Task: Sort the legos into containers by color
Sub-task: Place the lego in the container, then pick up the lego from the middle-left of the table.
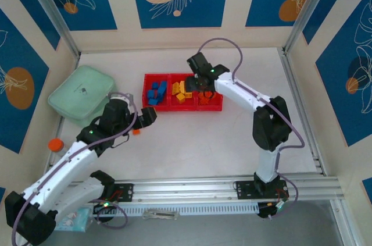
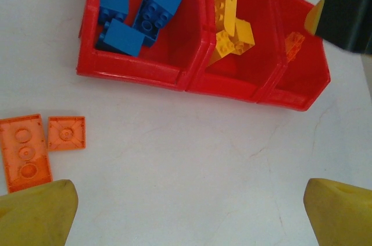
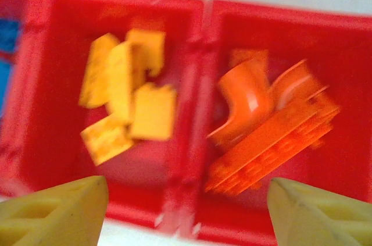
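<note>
Orange legos (image 3: 270,135) blur together (right wrist view) — edges smeared.

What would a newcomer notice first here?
The red tray at the far middle of the table, its compartments holding blue bricks, yellow bricks and orange bricks. The right gripper hangs open over the yellow and orange compartments. Two flat orange plates lie loose near the open left gripper.
</note>
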